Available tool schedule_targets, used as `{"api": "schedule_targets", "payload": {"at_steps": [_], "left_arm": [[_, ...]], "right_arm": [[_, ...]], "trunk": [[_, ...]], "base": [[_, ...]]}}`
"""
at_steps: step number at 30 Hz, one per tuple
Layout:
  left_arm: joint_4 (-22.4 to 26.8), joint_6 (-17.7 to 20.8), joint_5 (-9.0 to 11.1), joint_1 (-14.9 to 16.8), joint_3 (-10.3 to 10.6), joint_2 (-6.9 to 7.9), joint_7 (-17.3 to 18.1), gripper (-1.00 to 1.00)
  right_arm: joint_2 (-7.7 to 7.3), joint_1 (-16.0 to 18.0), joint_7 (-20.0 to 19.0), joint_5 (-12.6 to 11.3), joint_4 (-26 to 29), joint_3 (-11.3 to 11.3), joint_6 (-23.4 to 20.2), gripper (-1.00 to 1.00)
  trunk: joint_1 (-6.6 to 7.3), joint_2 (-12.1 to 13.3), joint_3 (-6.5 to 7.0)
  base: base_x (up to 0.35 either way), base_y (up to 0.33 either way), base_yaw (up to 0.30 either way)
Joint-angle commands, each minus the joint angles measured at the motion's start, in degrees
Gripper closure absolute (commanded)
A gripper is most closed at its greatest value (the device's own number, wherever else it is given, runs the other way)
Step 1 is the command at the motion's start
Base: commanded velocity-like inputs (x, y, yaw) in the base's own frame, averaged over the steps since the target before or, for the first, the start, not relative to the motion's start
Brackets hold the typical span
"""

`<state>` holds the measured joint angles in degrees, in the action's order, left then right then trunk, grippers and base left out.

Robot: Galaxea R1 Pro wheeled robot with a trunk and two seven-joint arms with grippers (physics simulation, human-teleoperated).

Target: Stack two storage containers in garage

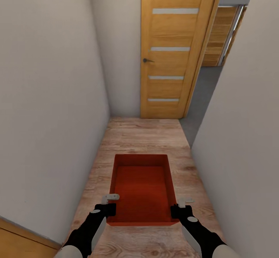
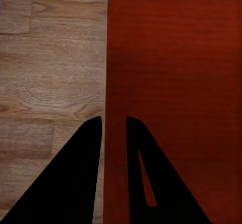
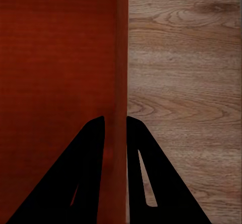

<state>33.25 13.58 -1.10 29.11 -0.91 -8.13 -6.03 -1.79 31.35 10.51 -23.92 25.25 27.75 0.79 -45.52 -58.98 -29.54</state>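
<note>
**One red bin carried down a narrow hallway**

On the left a plain white wall [image 1: 50, 107] runs the length of the corridor. Low beside it comes the left gripper [image 1: 111, 203], its black fingers clenched over the left wall of the storage container [image 1: 142, 190]; in the left wrist view the left gripper [image 2: 114, 125] has one finger on either side of that thin wall, with the light wood-plank floor [image 2: 50, 72] on the outer side.

The container itself sits between the two arms, held level above the planks. It is orange-red, rectangular and shallow, open at the top, with thin walls and a finely ribbed bottom that looks darker toward the far end. I count one container here, and it is empty.

Beyond it the plank floor [image 1: 139, 138] ends at one open wooden door [image 1: 174, 49] with four pale horizontal strips and a dark handle. To the right of the door a grey-floored opening leads off.

The right gripper [image 1: 182, 204] grips the container's right wall the same way; the right wrist view shows the right gripper [image 3: 115, 125] pinched on that wall, red ribbing on one side and planks on the other. A second white wall [image 1: 248, 134] closes the right side.

Two grippers, two walls, one door, one bin.
</note>
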Motion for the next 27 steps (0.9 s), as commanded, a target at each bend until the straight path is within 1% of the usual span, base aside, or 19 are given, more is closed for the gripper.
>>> {"api": "schedule_targets", "payload": {"at_steps": [1,11,12,13,19,22,25,27], "left_arm": [[0.2,0.3,0.3,0.1,-0.1,0.04,4.7,1.00],[0.2,0.3,0.3,0.1,-0.1,0.04,4.7,1.00],[0.1,0.2,0.1,0.0,-0.3,-0.14,0.3,1.00],[0.1,0.2,-0.3,0.0,-0.3,-0.14,0.1,1.00],[-0.2,0.3,-1.9,0.0,-1.3,-0.09,0.7,1.00],[-1.2,0.2,-2.3,0.0,-2.0,0.04,1.1,1.00],[-2.0,0.1,-3.1,0.0,-3.0,0.10,1.7,1.00],[-2.2,0.1,-3.7,0.0,-3.8,0.11,2.1,1.00]], "right_arm": [[-1.55,0.0,0.1,-1.0,-1.5,0.8,0.1,1.00],[-1.55,0.0,0.1,-1.0,-1.5,0.8,0.1,1.00],[-0.21,0.0,0.3,-0.6,0.2,0.1,-0.3,1.00],[-0.20,0.0,0.3,-0.6,0.2,0.1,-0.4,1.00],[-0.23,0.0,0.3,-0.4,-0.1,-0.2,-0.4,1.00],[0.20,0.0,0.2,-0.2,-1.0,-0.3,-0.5,1.00],[0.61,0.0,0.2,-0.2,-2.1,-0.3,-0.6,1.00],[1.00,0.0,0.1,0.5,-2.6,-0.3,-0.6,1.00]], "trunk": [[-0.03,0.0,-0.05],[-0.03,0.0,-0.05],[-0.03,0.0,-0.05],[-0.03,0.0,-0.05],[-0.03,0.0,-0.05],[-0.03,0.0,-0.05],[-0.03,0.0,-0.05],[-0.03,0.0,-0.05]], "base": [[0.234,0.000,0.000],[0.234,0.000,0.000],[0.000,0.000,0.000],[0.000,0.000,0.000],[0.000,0.000,0.000],[0.000,0.000,0.000],[0.000,0.000,0.000],[0.000,0.000,0.000]]}}
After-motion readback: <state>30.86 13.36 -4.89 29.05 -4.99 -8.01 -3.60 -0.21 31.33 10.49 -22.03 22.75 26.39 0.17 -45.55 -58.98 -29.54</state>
